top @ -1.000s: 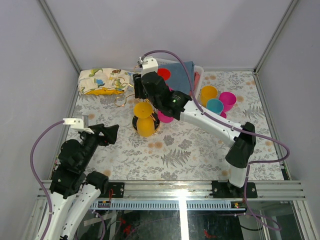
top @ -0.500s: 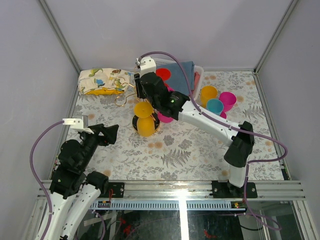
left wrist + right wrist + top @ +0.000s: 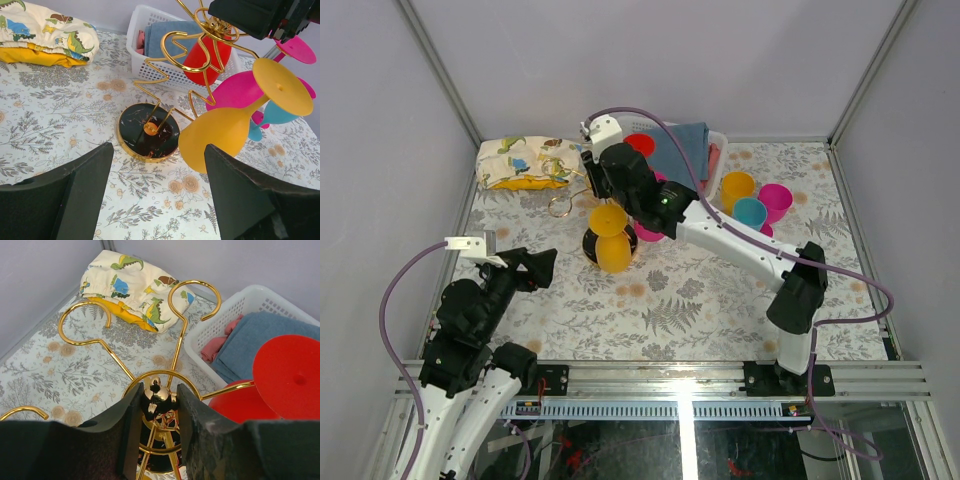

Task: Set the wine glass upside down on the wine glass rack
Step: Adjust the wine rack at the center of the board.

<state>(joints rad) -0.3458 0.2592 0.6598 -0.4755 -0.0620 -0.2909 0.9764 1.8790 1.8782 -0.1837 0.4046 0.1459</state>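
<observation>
The gold wire wine glass rack [image 3: 175,45] leans, its round dark base [image 3: 148,131] on the table. A yellow wine glass [image 3: 225,132] hangs upside down on it, with a pink one [image 3: 240,90] and a red one [image 3: 209,55] on other arms. My right gripper [image 3: 157,397] is shut on the gold knob [image 3: 159,392] at the top of the rack's central post; from above it [image 3: 603,185] sits over the yellow glass [image 3: 611,240]. My left gripper [image 3: 157,190] is open and empty, well above the table and left of the base, also seen from above [image 3: 542,262].
A white basket [image 3: 715,150] with folded blue and pink cloths stands behind the rack. A dinosaur-print cloth bundle [image 3: 525,162] lies at the back left. Orange [image 3: 737,186], teal [image 3: 750,212] and pink [image 3: 776,200] glasses stand at the right.
My right gripper has shifted a little left and back while holding the rack's top; the rack and its hanging glasses moved slightly with it. The left arm has not moved.
</observation>
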